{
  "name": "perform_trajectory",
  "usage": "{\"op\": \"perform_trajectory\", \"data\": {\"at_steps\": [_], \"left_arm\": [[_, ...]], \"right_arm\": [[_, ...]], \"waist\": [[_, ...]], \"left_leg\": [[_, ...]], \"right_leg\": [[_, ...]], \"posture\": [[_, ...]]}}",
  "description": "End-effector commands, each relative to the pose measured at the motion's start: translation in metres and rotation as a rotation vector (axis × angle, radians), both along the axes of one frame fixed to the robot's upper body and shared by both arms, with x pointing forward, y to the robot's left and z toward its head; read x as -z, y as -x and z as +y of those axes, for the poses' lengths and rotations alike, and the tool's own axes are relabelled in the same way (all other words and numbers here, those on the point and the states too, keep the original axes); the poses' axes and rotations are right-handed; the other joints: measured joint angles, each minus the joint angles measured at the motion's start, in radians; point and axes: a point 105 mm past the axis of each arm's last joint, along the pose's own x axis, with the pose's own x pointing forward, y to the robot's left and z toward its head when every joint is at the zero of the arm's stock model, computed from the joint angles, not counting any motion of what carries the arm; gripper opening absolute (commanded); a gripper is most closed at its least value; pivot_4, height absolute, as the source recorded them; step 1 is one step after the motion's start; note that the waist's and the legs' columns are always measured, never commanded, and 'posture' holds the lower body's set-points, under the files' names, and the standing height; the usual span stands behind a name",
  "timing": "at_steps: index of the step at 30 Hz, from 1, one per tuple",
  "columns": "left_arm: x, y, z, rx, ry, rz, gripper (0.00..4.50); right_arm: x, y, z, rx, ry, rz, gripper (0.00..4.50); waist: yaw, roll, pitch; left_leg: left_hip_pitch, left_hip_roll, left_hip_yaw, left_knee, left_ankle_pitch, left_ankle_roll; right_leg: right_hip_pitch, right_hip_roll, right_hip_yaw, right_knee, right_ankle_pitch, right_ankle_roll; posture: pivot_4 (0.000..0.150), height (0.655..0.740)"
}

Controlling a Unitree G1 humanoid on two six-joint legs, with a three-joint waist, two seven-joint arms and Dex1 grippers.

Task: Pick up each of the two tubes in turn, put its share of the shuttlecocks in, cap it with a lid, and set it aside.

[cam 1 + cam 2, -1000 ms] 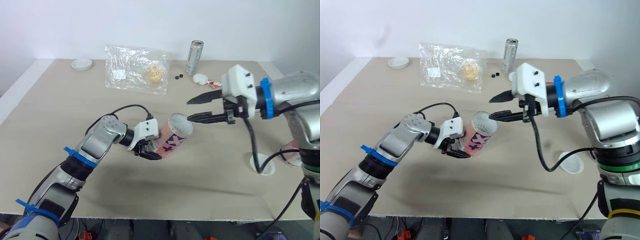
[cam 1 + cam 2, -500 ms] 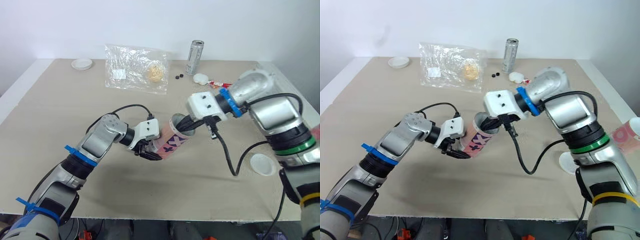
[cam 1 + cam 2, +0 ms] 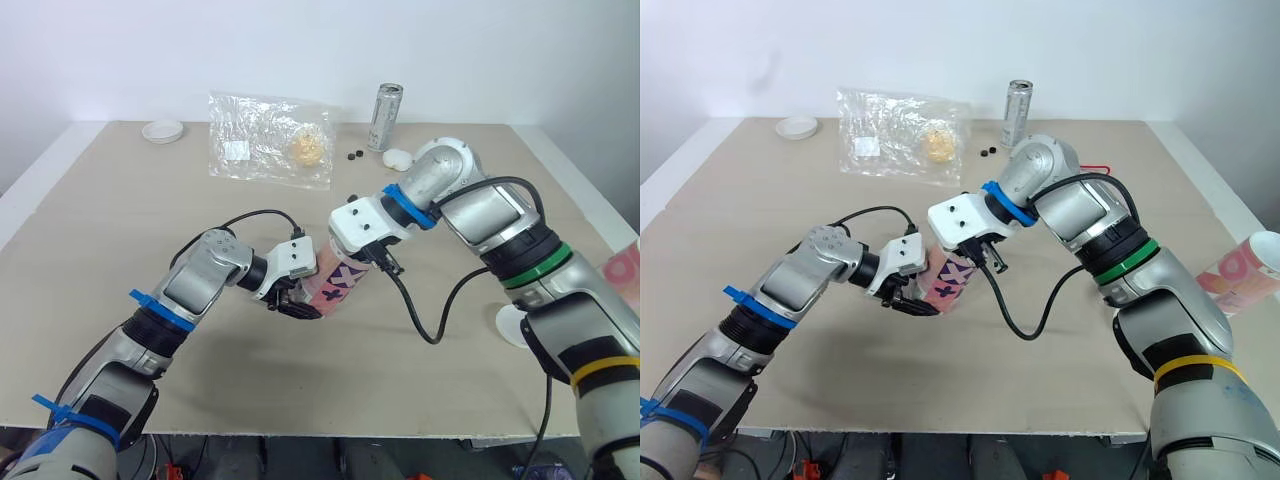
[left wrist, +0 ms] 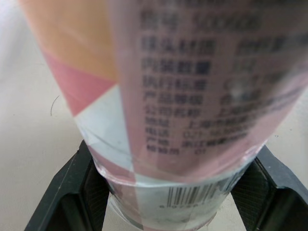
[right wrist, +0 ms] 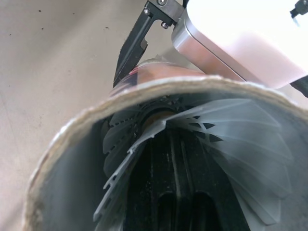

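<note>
A pink patterned tube (image 3: 338, 284) is held tilted just above the table, its open mouth toward my right arm. My left gripper (image 3: 291, 298) grips its lower end, with a black finger (image 4: 72, 192) on either side of the barcode end. My right gripper (image 5: 179, 140) reaches into the tube's mouth, and its wrist block (image 3: 362, 228) covers the opening. Inside, its two fingers lie close together within the white feather skirt of a shuttlecock (image 5: 240, 139). A second pink tube (image 3: 1243, 266) sits at the table's right edge. A white lid (image 3: 512, 326) lies on the table beside my right forearm.
At the back stand a silver can (image 3: 383, 103), a clear plastic bag (image 3: 270, 138), two small black bits (image 3: 354, 154) and a white shuttlecock (image 3: 399, 157). Another white lid (image 3: 163, 129) lies at the back left. My right arm's cable (image 3: 430, 310) hangs over the table's middle.
My right gripper was open beside the tube's mouth a second ago. It has since moved left and gone inside the tube. The left gripper has held the tube still.
</note>
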Motion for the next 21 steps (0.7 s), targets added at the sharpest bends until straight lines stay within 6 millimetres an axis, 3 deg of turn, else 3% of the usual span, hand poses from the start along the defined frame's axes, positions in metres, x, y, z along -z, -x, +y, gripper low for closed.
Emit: {"op": "perform_trajectory", "data": {"at_steps": [1,7,13,21], "left_arm": [[-0.011,0.004,-0.01,0.043,0.028,-0.037,2.95],[-0.008,0.005,-0.007,0.035,0.029,-0.026,2.95],[-0.008,0.006,-0.007,0.037,0.037,-0.018,2.95],[-0.007,0.007,-0.007,0.041,0.035,-0.014,2.95]], "right_arm": [[0.019,0.003,0.0,-0.025,0.077,0.064,0.03],[-0.014,0.02,0.009,0.001,-0.092,0.203,0.03],[-0.047,0.026,-0.004,0.055,-0.196,0.234,0.03],[-0.061,0.019,-0.029,0.154,-0.252,0.203,0.03]], "waist": [[-0.004,0.0,0.0],[-0.007,0.0,0.0],[-0.007,0.0,0.001],[-0.007,-0.001,0.001]], "left_leg": [[0.0,0.0,0.0,0.0,0.0,0.0],[0.0,0.0,-0.001,0.0,0.0,0.0],[-0.003,-0.001,-0.003,0.0,-0.001,-0.001],[-0.003,-0.001,-0.003,-0.002,-0.002,0.0]], "right_leg": [[0.0,0.0,0.0,0.001,0.0,0.0],[0.0,0.001,0.0,0.005,-0.002,-0.001],[-0.003,0.001,0.0,0.004,-0.004,0.003],[-0.003,0.001,0.0,0.004,-0.007,0.003]], "posture": [[0.15,0.74],[0.15,0.74],[0.15,0.74],[0.15,0.74]]}}
